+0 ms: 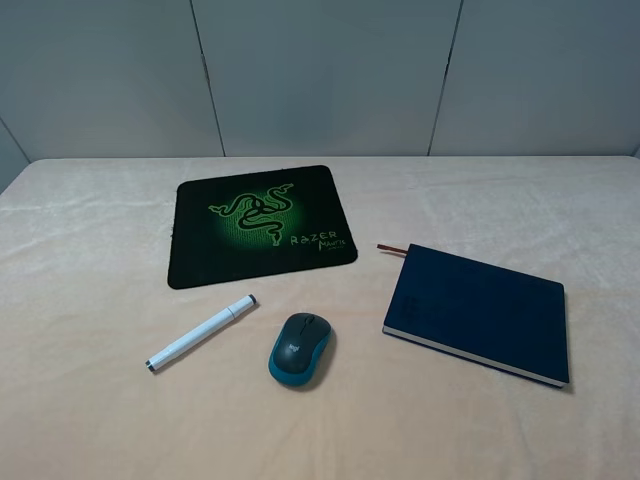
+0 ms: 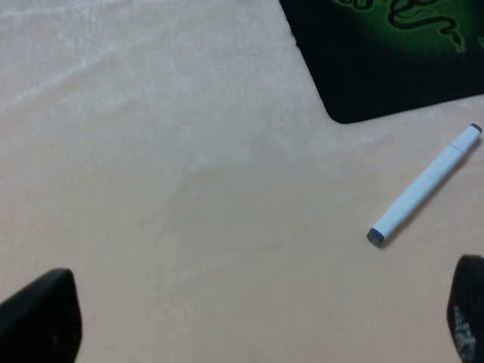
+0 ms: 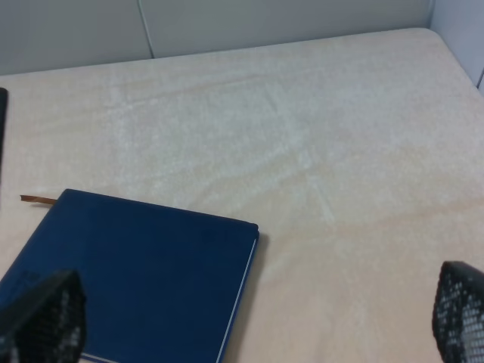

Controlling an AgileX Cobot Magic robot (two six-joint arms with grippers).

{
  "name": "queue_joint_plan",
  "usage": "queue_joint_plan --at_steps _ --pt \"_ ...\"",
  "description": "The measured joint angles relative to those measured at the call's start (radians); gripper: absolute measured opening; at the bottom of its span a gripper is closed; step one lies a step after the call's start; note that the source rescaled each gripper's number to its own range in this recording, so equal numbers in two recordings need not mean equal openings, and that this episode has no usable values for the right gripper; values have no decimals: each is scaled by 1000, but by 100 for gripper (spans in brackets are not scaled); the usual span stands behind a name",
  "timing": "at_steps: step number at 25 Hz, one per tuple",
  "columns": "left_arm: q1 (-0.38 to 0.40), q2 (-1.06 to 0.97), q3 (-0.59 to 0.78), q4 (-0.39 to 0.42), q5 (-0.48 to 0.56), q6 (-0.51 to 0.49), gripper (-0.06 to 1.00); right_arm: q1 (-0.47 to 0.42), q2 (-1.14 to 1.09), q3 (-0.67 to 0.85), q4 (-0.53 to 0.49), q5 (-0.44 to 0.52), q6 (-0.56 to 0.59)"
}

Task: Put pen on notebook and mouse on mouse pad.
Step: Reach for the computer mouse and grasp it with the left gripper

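Observation:
The white pen (image 1: 201, 333) lies slantwise on the cloth in front of the black mouse pad (image 1: 262, 225) with its green snake logo. Just right of the pen sits the grey and teal mouse (image 1: 301, 348). The navy notebook (image 1: 479, 311) lies closed at the right, its reddish ribbon poking out at the far corner. Neither arm shows in the high view. My left gripper (image 2: 253, 325) hangs open above bare cloth, with the pen (image 2: 425, 184) and a corner of the mouse pad (image 2: 393, 60) ahead of it. My right gripper (image 3: 251, 314) is open above the notebook (image 3: 136, 276), apart from it.
A peach-coloured cloth (image 1: 100, 420) covers the whole table. Grey wall panels (image 1: 320, 70) stand right behind the table's far edge. The table's far right corner (image 3: 435, 38) shows in the right wrist view.

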Motion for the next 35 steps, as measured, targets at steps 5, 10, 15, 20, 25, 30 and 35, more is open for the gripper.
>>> queue_joint_plan --at_steps 5,10,15,20,25,30,35 --pt "0 0 -5 0 5 0 95 0 0 0 0 0 0" --pt "0 0 -62 0 18 0 95 0 0 0 0 0 0" --pt "0 26 -134 0 42 0 93 0 0 0 0 0 0" --pt "0 191 -219 -18 62 0 93 0 0 0 0 0 0" --pt "0 380 -269 -55 74 12 93 0 0 0 0 0 0" --pt "-6 534 -294 -108 60 51 93 0 0 0 0 0 0" --pt "-56 655 -294 -127 24 54 93 0 0 0 0 0 0"
